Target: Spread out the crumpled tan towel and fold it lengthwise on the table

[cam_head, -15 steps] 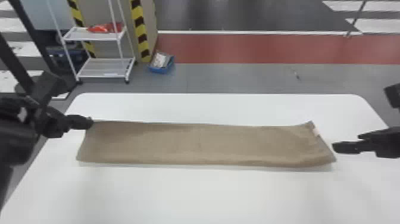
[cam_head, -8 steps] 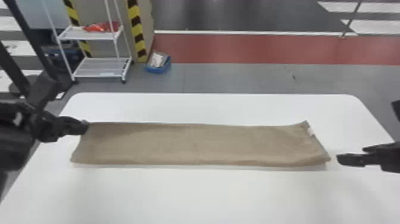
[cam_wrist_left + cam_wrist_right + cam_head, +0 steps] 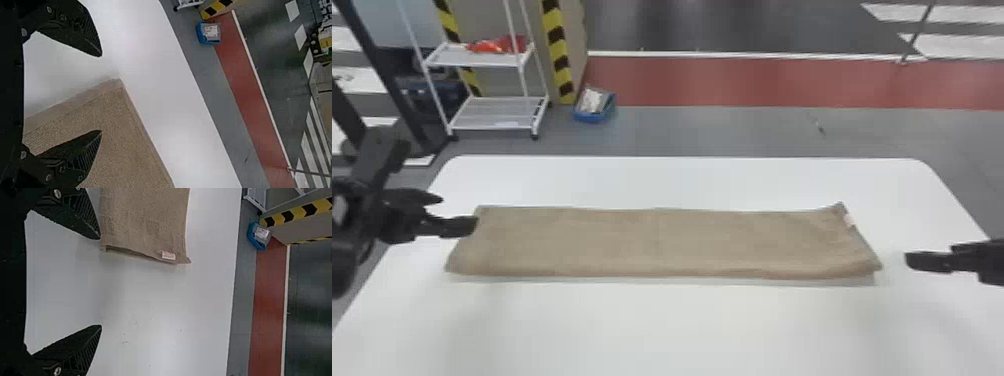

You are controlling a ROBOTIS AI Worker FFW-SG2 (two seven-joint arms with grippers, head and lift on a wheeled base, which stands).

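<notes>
In the head view the tan towel (image 3: 662,242) lies as a long, flat, narrow strip across the table, its far right corner slightly raised. My left gripper (image 3: 457,212) is open at the towel's left end, one finger overlapping its edge in view. At the right, my right gripper (image 3: 914,261) stands apart from the towel's right end. The left wrist view has the left gripper (image 3: 101,94) open, one finger over the towel (image 3: 129,145) and nothing held. In the right wrist view the right gripper (image 3: 100,282) is open, beside the towel's end (image 3: 145,223) with its small white label (image 3: 168,255).
The white table (image 3: 662,330) has rounded far corners. On the floor beyond it stand a white shelf rack (image 3: 492,112) and a blue bin (image 3: 594,107), next to a post with yellow and black stripes (image 3: 559,55).
In the head view, the left gripper's fingers have come apart into two visible tips. The right gripper has drawn away from the towel's right end. The towel keeps its strip shape.
</notes>
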